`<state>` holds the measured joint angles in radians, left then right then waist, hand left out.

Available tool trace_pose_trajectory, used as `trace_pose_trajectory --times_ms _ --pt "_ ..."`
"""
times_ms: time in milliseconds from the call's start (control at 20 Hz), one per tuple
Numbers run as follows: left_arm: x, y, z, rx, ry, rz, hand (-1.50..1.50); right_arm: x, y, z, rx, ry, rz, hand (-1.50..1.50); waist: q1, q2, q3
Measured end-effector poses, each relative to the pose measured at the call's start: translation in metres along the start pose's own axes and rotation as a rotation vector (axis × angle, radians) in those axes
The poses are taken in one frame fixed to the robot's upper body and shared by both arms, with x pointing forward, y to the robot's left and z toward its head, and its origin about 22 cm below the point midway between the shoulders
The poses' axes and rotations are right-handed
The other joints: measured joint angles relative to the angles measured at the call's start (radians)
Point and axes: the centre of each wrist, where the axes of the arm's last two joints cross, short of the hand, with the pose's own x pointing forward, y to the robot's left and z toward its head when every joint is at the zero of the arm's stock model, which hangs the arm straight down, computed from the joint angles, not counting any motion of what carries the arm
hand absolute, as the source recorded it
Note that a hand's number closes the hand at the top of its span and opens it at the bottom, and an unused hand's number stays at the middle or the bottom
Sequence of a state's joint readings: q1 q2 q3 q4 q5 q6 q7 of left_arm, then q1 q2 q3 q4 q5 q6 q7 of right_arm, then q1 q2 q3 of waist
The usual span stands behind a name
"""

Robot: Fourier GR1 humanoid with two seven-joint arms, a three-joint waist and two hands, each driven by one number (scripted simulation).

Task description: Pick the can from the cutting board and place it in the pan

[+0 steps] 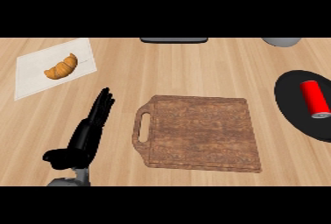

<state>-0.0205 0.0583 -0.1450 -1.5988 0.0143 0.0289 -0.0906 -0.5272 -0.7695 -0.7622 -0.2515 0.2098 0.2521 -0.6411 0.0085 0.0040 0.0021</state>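
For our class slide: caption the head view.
Red can lies in the black pan; cutting board bare; left hand open beside it.

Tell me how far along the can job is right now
Looks finished. Done: the red can lies on its side inside the black pan at the right edge, and the cutting board has nothing on it. In hand: nothing; the left robot hand rests open beside the board, and the right one is out of view. Left: nothing visible.
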Motion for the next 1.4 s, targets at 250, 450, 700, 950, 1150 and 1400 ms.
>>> trace_pose_trajectory --times_ms 250,450,700,950,1150,1400 --pt "-0.005 -0.004 0.003 0.000 0.003 -0.003 0.00 -0.012 -0.013 0.017 0.066 -0.045 -0.025 -1.50 -0.003 -0.002 -0.001" --pt "-0.010 -0.005 0.002 0.001 0.008 0.001 0.00 -0.025 -0.021 0.037 0.079 -0.049 -0.001 -1.50 -0.007 -0.003 -0.001" --pt "-0.001 0.002 -0.003 0.011 0.010 -0.005 0.00 -0.028 -0.031 0.048 0.090 -0.049 0.033 -1.50 -0.007 -0.004 -0.002" --pt "-0.005 -0.005 0.000 0.008 0.007 -0.004 0.00 -0.030 -0.033 0.057 0.105 -0.044 0.057 -1.50 -0.008 -0.004 -0.002" --pt "-0.003 0.003 -0.003 0.011 0.003 -0.009 0.00 -0.030 -0.043 0.066 0.105 -0.039 0.083 -1.50 -0.009 -0.004 -0.002" --pt "-0.006 -0.001 -0.001 0.009 0.009 -0.003 0.00 -0.026 -0.043 0.071 0.114 -0.038 0.104 -1.50 -0.010 -0.005 -0.002"
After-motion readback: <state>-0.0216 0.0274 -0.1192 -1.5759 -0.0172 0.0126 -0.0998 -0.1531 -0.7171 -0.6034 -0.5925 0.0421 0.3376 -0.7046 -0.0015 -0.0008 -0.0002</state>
